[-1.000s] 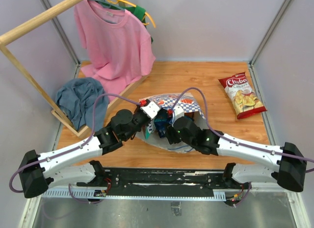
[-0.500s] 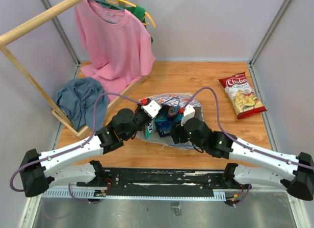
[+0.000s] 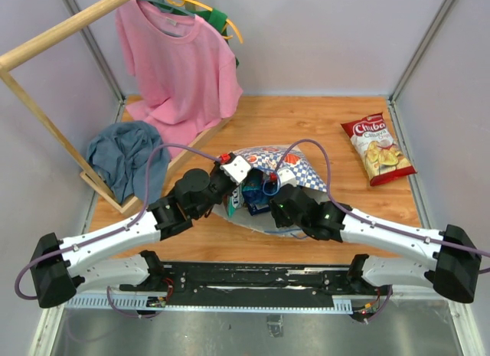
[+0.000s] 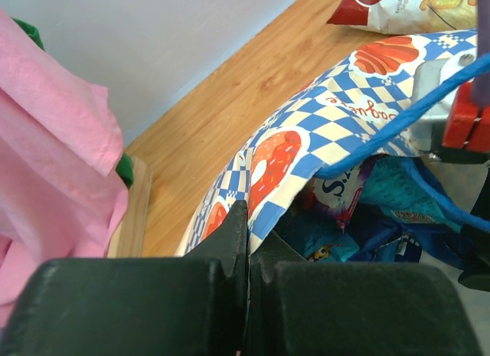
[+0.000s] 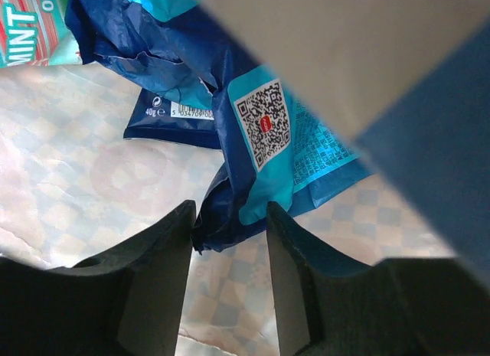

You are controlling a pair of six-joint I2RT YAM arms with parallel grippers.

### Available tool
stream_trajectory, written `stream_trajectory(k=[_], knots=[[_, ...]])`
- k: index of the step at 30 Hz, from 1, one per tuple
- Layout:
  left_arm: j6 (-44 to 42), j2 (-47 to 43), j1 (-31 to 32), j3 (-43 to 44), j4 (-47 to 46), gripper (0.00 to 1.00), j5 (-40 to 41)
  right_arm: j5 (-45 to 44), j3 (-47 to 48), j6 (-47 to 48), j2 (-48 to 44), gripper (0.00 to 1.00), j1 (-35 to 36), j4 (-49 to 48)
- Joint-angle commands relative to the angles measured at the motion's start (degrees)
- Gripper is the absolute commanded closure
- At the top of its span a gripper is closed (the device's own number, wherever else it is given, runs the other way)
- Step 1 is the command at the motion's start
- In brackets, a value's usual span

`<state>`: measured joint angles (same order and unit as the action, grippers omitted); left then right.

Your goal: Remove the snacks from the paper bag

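Left tool (image 4: 246, 222): black fingers pressed together, clamped on the rim of the paper bag (image 4: 329, 119); the bag mouth is lifted at that point.
Right tool (image 5: 230, 216): inside the bag mouth. Its two matte black fingers stand apart.
Paper bag: lies on its side on the surface, stretching ahead of the left tool and arching over the right tool. The outside is smooth paper printed in blue-and-white checks with orange-red shell shapes and orange lettering. The inside is white and creased, with the checks showing faintly through.
Cord handle (image 4: 383, 138): thin blue cord, running from the bag rim ahead and to the right of the left tool.
Blue packet (image 5: 264, 134): glossy, crinkled foil, dark blue with a teal panel bearing a QR code and fine print. It sits directly ahead of the right tool, with its crumpled lower end between the fingertips. Whether they touch cannot be told.
Navy packet (image 5: 176, 122): flat and glossy with a white barcode strip, ahead and left of the right tool on the bag's inner wall.
Mint packet (image 5: 31, 27): teal with white "MINT" lettering, farther ahead and left of the right tool, mostly cut off by the view edge.
Chiba chips packet (image 3: 377, 149): red and white, pillow-shaped, glossy. It lies flat on the surface outside the bag, well beyond and right of the right tool.
Surface (image 3: 321, 115): warm wood-grain boards.
Pink T-shirt (image 3: 180, 65): soft knit on a hanger, beyond and left of the left tool.
Blue-grey cloth (image 3: 126, 153): crumpled fabric, left of the left tool.
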<state>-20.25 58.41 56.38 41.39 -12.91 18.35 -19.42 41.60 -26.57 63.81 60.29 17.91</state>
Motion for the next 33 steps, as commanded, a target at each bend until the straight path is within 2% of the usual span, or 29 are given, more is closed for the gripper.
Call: stream_trajectory(k=[1, 5, 14, 21, 33], knots=[[0.89, -1.48, 0.31, 1.46, 0.66, 0.99, 0.33, 0.56, 1.70, -0.81, 1.84, 0.60, -0.97, 1.74], [1.04, -2.36, 0.30, 0.79, 1.08, 0.99, 0.49, 0.57, 1.57, -1.31, 2.27, 0.67, -0.97, 1.85], [0.91, -2.24, 0.25, 0.37, 1.30, 0.99, 1.13, -0.48, 1.97, -1.07, 2.69, 0.99, -0.97, 2.33], [0.85, -1.99, 0.30, -0.21, 0.88, 1.00, 1.61, 0.07, 2.79, -0.63, 0.04, 0.99, -0.97, 2.71], [1.56, -0.90, 0.31, 0.28, 0.69, 1.00, 2.98, 1.16, 10.55, 3.51, -14.57, 0.99, 1.65, 5.31]])
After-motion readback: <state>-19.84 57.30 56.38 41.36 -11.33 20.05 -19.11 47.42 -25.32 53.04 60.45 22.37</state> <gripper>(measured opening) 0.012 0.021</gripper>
